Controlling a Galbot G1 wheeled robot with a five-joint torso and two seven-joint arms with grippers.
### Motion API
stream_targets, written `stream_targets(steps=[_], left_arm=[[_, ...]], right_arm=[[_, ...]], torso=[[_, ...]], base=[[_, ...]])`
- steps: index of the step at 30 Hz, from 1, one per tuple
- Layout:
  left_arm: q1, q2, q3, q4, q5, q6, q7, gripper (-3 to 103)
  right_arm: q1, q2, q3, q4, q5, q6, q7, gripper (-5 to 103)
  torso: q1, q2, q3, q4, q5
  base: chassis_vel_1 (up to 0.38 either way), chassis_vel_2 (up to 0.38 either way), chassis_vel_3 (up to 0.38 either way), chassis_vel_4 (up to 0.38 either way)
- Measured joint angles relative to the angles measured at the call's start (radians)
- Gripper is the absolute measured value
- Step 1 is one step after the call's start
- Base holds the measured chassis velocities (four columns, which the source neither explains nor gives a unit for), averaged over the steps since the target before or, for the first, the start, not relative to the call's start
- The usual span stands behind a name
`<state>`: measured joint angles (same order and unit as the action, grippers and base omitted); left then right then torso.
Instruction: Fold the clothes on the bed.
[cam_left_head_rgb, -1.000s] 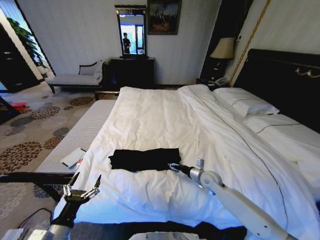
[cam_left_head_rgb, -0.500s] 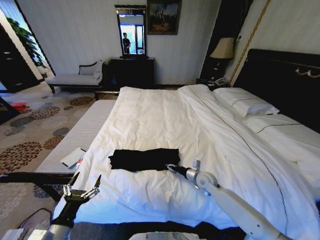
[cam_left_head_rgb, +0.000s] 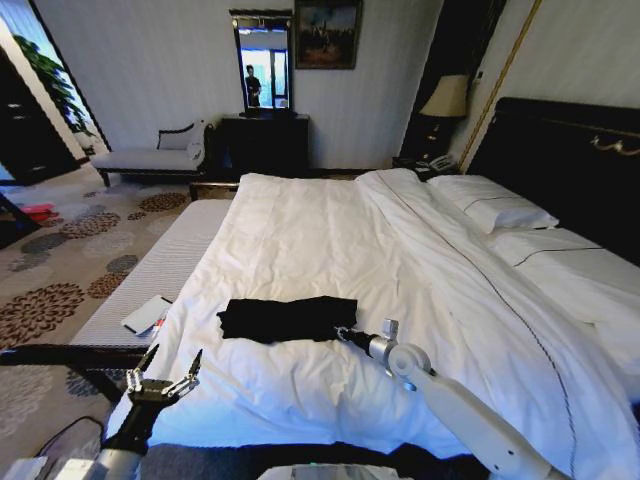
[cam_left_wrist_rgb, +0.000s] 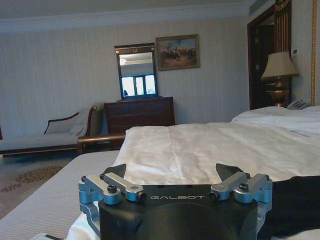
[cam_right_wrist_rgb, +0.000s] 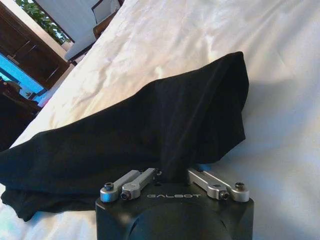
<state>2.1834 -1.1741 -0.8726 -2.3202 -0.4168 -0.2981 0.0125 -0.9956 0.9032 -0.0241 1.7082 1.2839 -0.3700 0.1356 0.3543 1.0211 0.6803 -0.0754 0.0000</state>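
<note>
Our right gripper (cam_left_head_rgb: 345, 333) pinches the near right edge of the clothes (cam_left_head_rgb: 288, 318) (a black strip lying on the bed (cam_left_head_rgb: 330, 240)). Our left gripper (cam_left_head_rgb: 163, 380) hangs spread wide off the bed's near left corner.

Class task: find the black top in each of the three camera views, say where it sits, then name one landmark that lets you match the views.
Head view: black top lies on the near part of the white bed.
Left wrist view: one dark edge shows beside the open left pincer.
Right wrist view: top rises bunched from the shut right pincer.
Shared landmark: the white bed.
</note>
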Motion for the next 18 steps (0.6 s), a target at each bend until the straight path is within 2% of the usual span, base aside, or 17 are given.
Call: stream_targets(steps=[12,18], left_arm=[[0.0,0.0,0.0,0.0,0.0,0.0,0.0,100],[0.0,0.0,0.0,0.0,0.0,0.0,0.0,100]], right_arm=[[-0.02,-0.006,0.045,0.038,-0.009,0.021,0.012,7],[-0.08,-0.011,0.112,0.075,-0.027,0.036,0.021,7]], torso=[[0.0,0.0,0.0,0.0,0.0],[0.0,0.0,0.0,0.0,0.0001]], base=[[0.0,0.0,0.0,0.0],[0.0,0.0,0.0,0.0]])
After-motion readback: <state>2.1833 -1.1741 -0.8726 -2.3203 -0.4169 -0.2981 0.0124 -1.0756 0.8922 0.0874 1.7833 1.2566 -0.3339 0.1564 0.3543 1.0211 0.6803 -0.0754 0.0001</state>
